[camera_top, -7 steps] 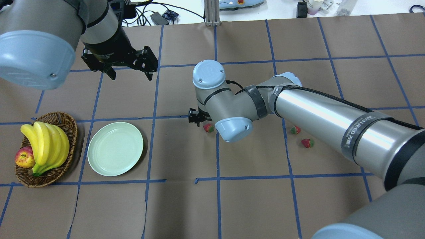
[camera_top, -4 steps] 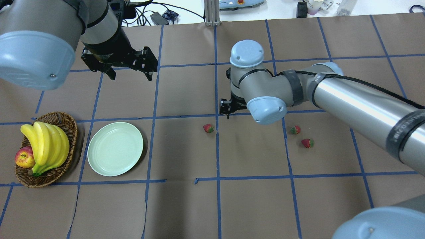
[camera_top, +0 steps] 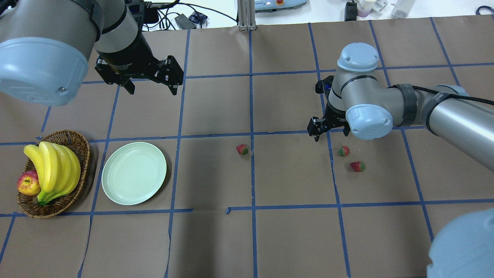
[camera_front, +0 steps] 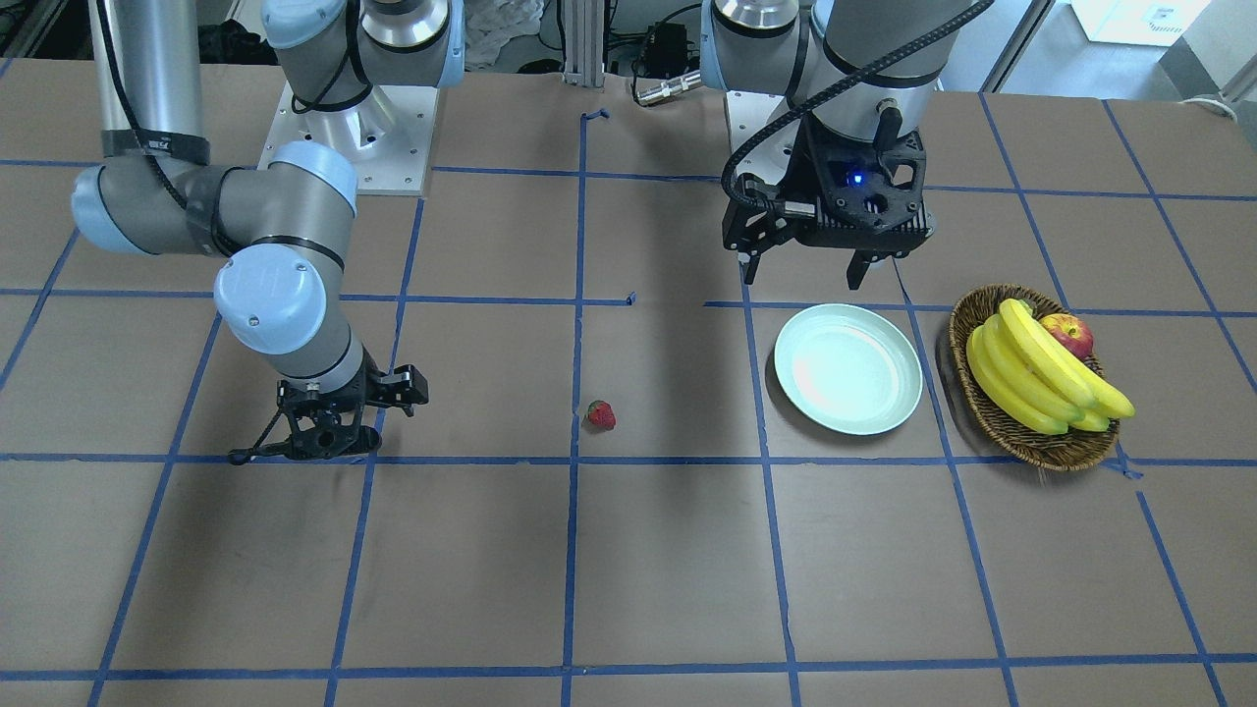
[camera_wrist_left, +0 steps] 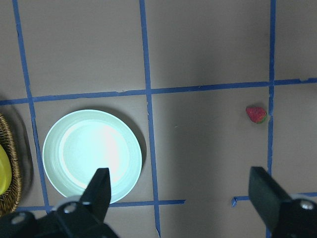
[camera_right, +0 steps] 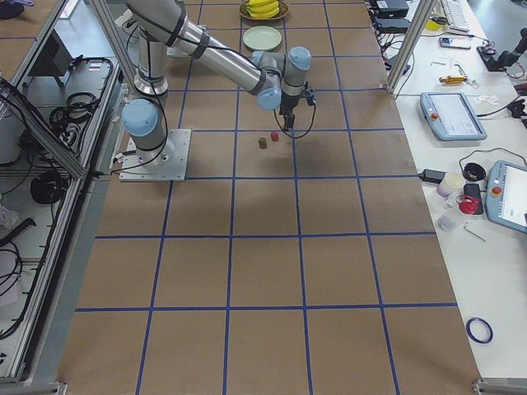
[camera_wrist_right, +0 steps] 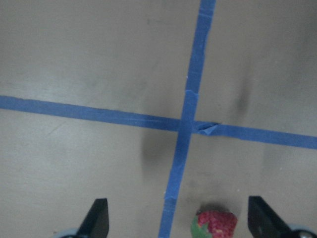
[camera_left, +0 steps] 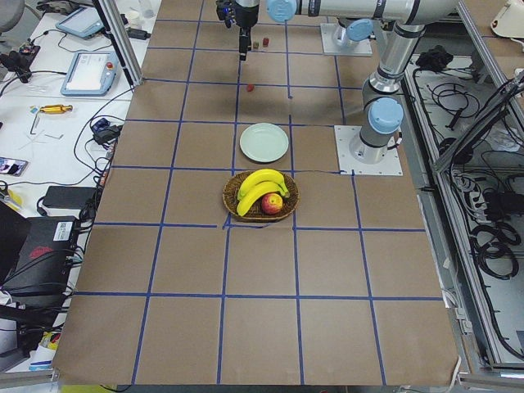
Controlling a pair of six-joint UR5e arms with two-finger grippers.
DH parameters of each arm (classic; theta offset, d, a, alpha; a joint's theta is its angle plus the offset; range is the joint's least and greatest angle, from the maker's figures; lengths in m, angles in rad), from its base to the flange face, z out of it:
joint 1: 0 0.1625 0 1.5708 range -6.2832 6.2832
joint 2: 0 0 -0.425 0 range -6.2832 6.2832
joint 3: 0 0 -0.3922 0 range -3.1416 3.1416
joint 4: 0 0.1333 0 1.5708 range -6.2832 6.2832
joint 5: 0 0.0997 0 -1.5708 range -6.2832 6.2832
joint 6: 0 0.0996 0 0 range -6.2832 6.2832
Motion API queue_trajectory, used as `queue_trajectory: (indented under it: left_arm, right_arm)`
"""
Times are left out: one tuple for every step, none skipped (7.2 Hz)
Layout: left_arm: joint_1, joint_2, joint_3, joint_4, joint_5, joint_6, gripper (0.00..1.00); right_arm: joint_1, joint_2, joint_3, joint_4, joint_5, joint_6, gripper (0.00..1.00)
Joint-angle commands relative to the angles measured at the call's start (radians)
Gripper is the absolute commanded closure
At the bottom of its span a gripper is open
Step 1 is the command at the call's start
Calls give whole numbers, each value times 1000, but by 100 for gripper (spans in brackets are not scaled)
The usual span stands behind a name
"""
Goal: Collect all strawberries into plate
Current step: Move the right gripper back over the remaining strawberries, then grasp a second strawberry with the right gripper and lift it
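Observation:
Three strawberries lie on the brown table: one in the middle (camera_top: 242,149) and two to the right (camera_top: 343,151) (camera_top: 357,166). The mint-green plate (camera_top: 134,173) is empty at the left. My right gripper (camera_top: 331,134) is open, low over the table just beyond the nearer right strawberry, which shows at the bottom of the right wrist view (camera_wrist_right: 214,224) between the fingers. My left gripper (camera_top: 151,88) is open and empty, high up beyond the plate. The left wrist view shows the plate (camera_wrist_left: 91,156) and the middle strawberry (camera_wrist_left: 256,114). In the front view only the middle strawberry (camera_front: 601,414) shows.
A brown wicker basket (camera_top: 58,208) with bananas (camera_top: 54,170) and a red apple (camera_top: 29,183) stands left of the plate. Blue tape lines grid the table. The right arm's forearm reaches in from the right edge above the table.
My right arm has swung rightwards, from beside the middle strawberry to beside the two right strawberries. The strawberries, the plate and the left arm have not moved.

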Motion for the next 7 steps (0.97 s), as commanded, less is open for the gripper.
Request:
queue_trajectory:
  left_arm:
    - [-1, 0, 0, 0, -1, 0, 0]
    - [-1, 0, -2, 0, -1, 0, 0]
    - [-1, 0, -2, 0, -1, 0, 0]
    - [-1, -3, 0, 0, 1, 0, 0]
    - [-1, 0, -2, 0, -1, 0, 0]
    - [-1, -3, -2, 0, -1, -2, 0]
    - [-1, -3, 0, 0, -1, -2, 0]
  right_arm:
    - [-18, -1, 58, -3, -39, -13, 1]
    - [-18, -1, 80, -22, -39, -13, 2]
    - [-18, 4, 85, -22, -40, -14, 5]
    - [-18, 4, 90, -25, -40, -16, 17]
    - [-18, 7, 91, -25, -43, -16, 33]
    - [-18, 5, 96, -25, -64, -16, 46]
    - [-18, 5, 96, -28, -68, -16, 61]
